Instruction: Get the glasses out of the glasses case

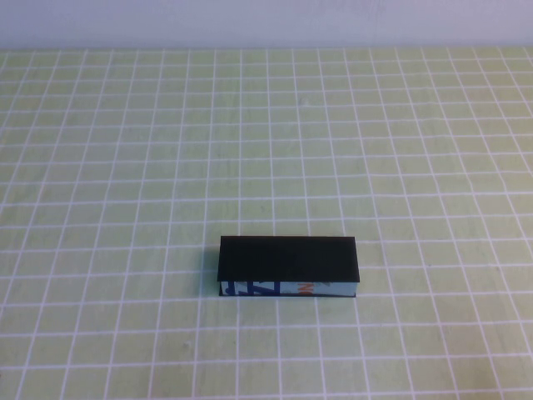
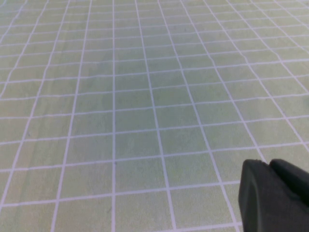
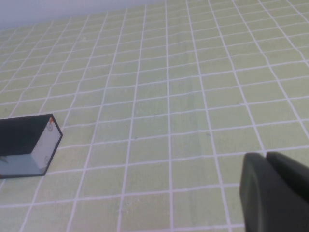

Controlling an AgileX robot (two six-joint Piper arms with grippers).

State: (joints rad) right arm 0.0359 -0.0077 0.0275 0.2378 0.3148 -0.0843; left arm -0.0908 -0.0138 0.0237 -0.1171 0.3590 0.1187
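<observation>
The glasses case (image 1: 288, 261) lies closed on the green checked cloth, near the front middle of the table, its matte black lid up and its light blue printed side facing me. One end of it also shows in the right wrist view (image 3: 29, 145). The glasses are hidden. My left gripper (image 2: 268, 164) is shut and empty over bare cloth, out of the high view. My right gripper (image 3: 265, 155) is shut and empty, well apart from the case's end, also out of the high view.
The green cloth with a white grid (image 1: 266, 150) covers the whole table. A pale wall (image 1: 266, 21) runs along the far edge.
</observation>
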